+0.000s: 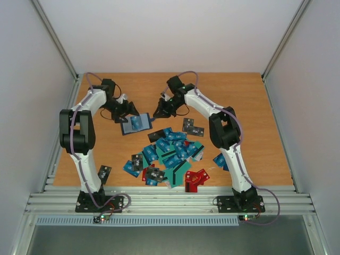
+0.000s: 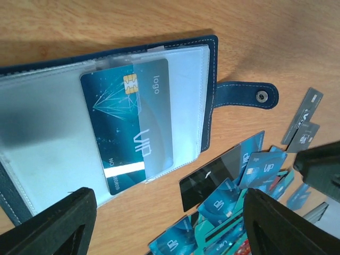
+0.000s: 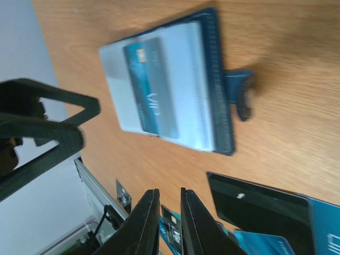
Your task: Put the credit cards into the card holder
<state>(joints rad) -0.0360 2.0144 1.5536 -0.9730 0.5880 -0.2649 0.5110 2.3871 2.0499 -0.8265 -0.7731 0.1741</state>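
Two end effectors are held low over the far part of the worktop (image 1: 255, 106), on either side of the card holder (image 2: 213, 64). The left end effector (image 2: 170, 228) is open, its fingers (image 2: 53, 226) spread wide with nothing between them, and it hangs just over the holder's far edge. The right end effector (image 3: 169, 196) is nearly closed, and no card is seen in the narrow slit between its fingers.

The holder lies opened flat, its snap strap (image 2: 249, 95) turned toward the right arm. One teal card (image 2: 133, 122) is lodged under a clear sleeve, slightly askew, and its striped end protrudes past the sleeve's mouth. The remaining credit cards (image 1: 172, 151) are heaped nearer the arm bases, apart from the holder, so most of the task is judged to be outstanding.

Seating this card is judged to be the step in hand. It is best done if the protruding end is pushed along the sleeve's own line, not across it, and if the card is squared first. The holder should be pinned lightly by the right end effector, as it may otherwise be slid across the smooth wood.
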